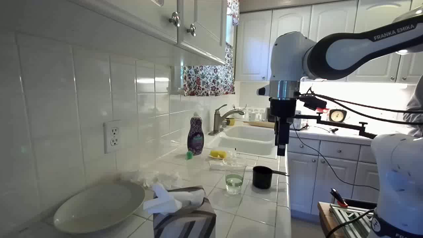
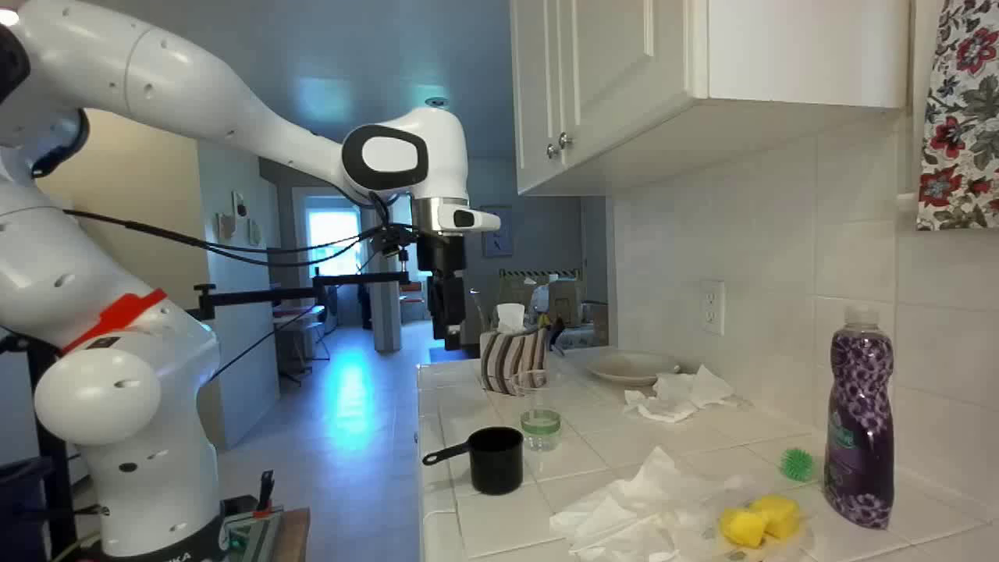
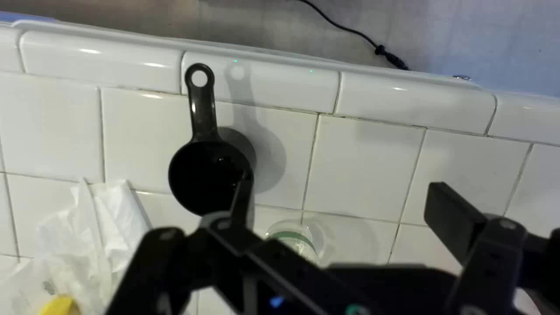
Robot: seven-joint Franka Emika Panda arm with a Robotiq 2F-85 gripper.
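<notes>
My gripper (image 3: 345,199) is open and empty, fingers pointing down, above the tiled counter's front edge; it also shows in both exterior views (image 1: 281,150) (image 2: 450,332). Nearest below it are a black measuring cup (image 3: 203,175) and a clear glass (image 3: 294,243). The cup (image 1: 262,178) (image 2: 496,462) stands upright, its handle toward the counter edge. The glass (image 1: 234,186) (image 2: 541,429) stands upright beside it, with a green band and what looks like clear liquid low inside. In the wrist view, one finger overlaps the cup's rim, and the gripper body hides part of the glass.
A striped tissue box (image 1: 185,218), a pale plate (image 1: 99,206) and crumpled paper (image 2: 679,394) lie along the counter. A purple soap bottle (image 2: 858,421), green scrubber (image 2: 797,464) and yellow sponge (image 2: 761,521) stand near the sink (image 1: 241,145). Upper cabinets (image 2: 609,86) overhang the counter.
</notes>
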